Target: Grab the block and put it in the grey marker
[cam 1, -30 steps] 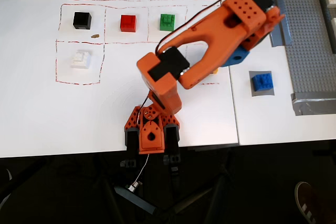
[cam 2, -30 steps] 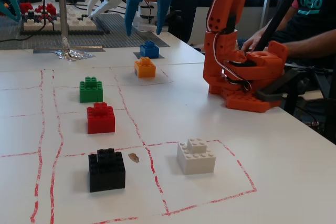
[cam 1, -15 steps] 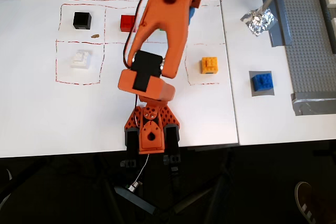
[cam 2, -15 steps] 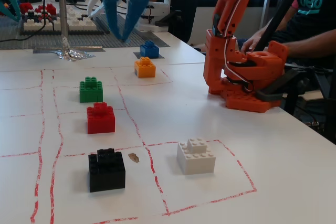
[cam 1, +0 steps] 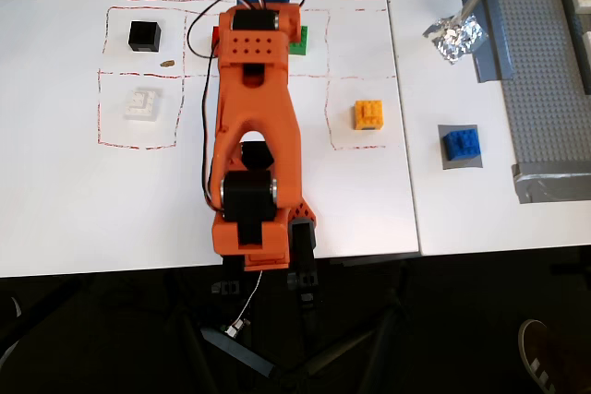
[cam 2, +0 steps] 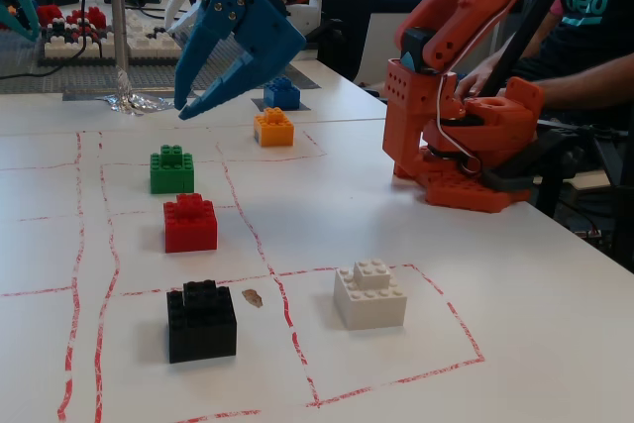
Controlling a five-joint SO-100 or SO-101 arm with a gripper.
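1. The claw (cam 2: 188, 108), blue with two pointed fingers, hangs in the upper left of the fixed view with its fingers shut together and nothing between them; it is raised off the worktop (cam 2: 327, 215), above the green block (cam 2: 171, 168)
2. In the overhead view the orange arm (cam 1: 249, 136) stretches straight up the middle of the frame and hides the claw's tips; only the blue top of the claw shows at the upper centre
3. The block (cam 1: 461, 144), bright blue, lies at the right of the overhead view, squarely on the grey marker (cam 1: 445, 161), whose edge shows around it; in the fixed view the block (cam 2: 281, 92) sits at upper centre, behind the orange-yellow block (cam 2: 273, 127)
4. Judged from how things lie, the block is already on its patch and the claw is well apart from it and empty, so the placing looks done; what seems left is only for the arm to draw clear or come to rest
5. Other blocks stand in red-lined boxes: the red block (cam 2: 189, 222), the black block (cam 2: 201, 320) and the white block (cam 2: 369, 294), none touched by the claw
6. As for writing, pale letters show on a dark shirt at the upper right of the fixed view, too cut off to read with certainty; no brand or label is legible on the blocks or the arm
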